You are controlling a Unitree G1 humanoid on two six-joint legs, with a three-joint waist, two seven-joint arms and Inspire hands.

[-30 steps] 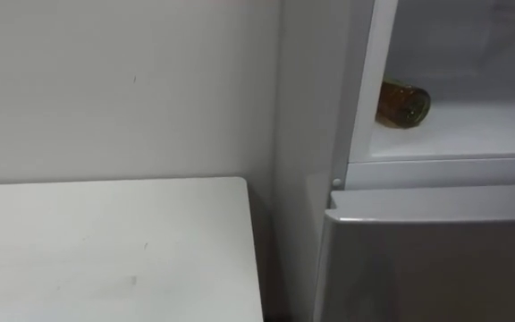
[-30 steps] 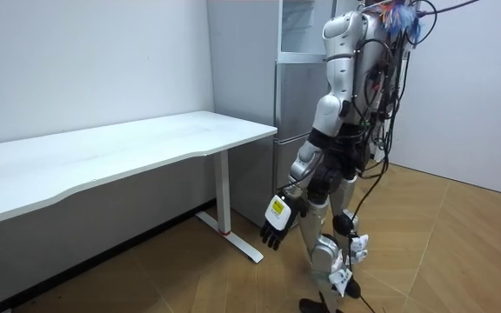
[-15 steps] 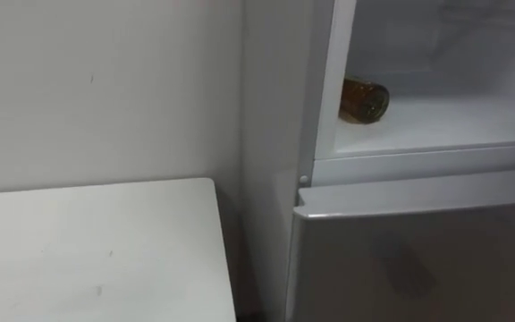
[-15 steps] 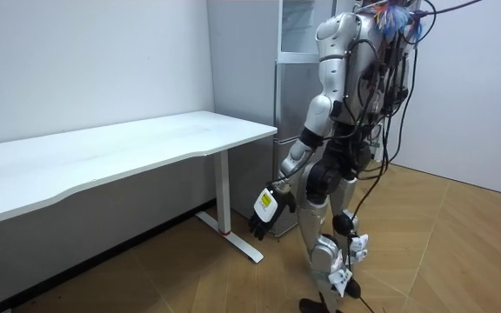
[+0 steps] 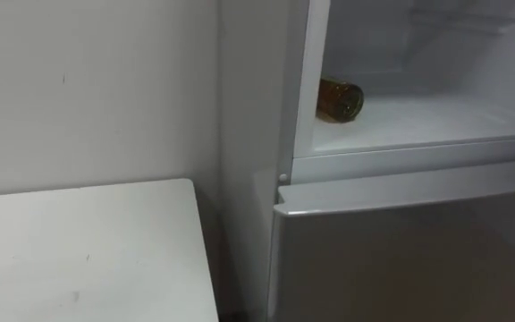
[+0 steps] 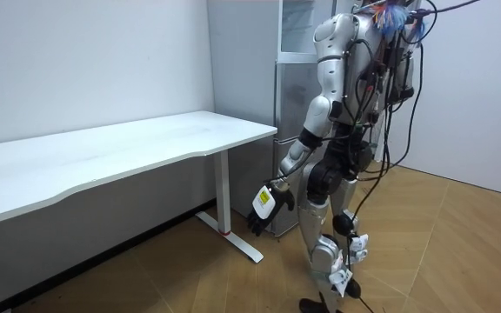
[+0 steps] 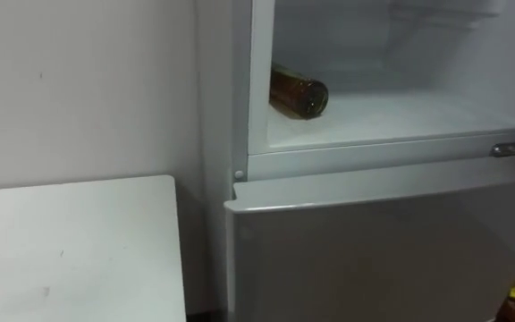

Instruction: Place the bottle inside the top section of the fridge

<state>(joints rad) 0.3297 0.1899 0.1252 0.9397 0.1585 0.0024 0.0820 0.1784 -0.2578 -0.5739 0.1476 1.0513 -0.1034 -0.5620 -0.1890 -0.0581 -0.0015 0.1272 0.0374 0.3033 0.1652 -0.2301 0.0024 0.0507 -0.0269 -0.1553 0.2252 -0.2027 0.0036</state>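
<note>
A brown bottle [image 5: 340,98] lies on its side on the white shelf [image 5: 418,121] of the open upper fridge compartment, at the shelf's left end, its base towards me. No hand touches it. In the room view I stand in front of the grey fridge [image 6: 292,96], facing it. My left hand [image 6: 262,207] hangs low beside my thigh with relaxed fingers and holds nothing.
The lower fridge door [image 5: 401,250] is closed below the open compartment. A white table [image 5: 79,250] stands to my left against the wall, its corner close to the fridge side. Wooden floor [image 6: 424,252] lies behind me.
The eye view has shifted, so fridge and bottle sit further left in it: the camera turned right. My left hand has swung a little towards the room view's left. The bottle lies unmoved.
</note>
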